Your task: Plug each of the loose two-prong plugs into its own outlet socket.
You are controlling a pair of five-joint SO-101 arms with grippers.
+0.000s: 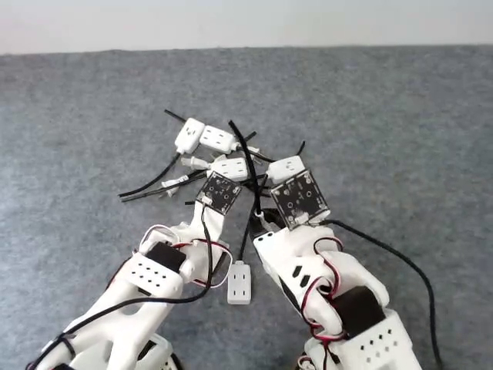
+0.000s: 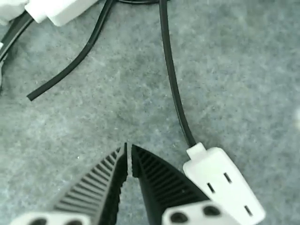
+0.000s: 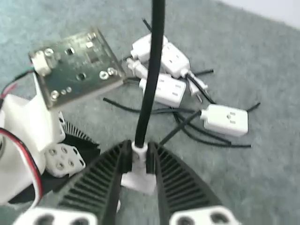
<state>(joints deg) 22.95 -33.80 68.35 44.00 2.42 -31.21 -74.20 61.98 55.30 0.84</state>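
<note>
Over the grey felt table's (image 1: 400, 116) middle, the right gripper (image 3: 138, 146) clamped a white plug (image 3: 137, 180) by its black-corded neck, likely for aiming. The left gripper (image 2: 128, 151), nearly closed and empty, hung beside a white outlet socket (image 2: 220, 183).

The left arm (image 1: 154, 271) and right arm (image 1: 304, 266) have white plastic shells with rows of small slots at the lower frame. Black servo blocks (image 1: 358, 304) sit in the joints, looped by red, white and black wires (image 1: 327, 289). Each wrist bears a dark square circuit board (image 1: 300, 197) with silver screws. The left end effector (image 2: 129, 151) and right end effector (image 3: 139, 149) have black ribbed fingers (image 2: 157, 176) on white bases with round holes.
</note>
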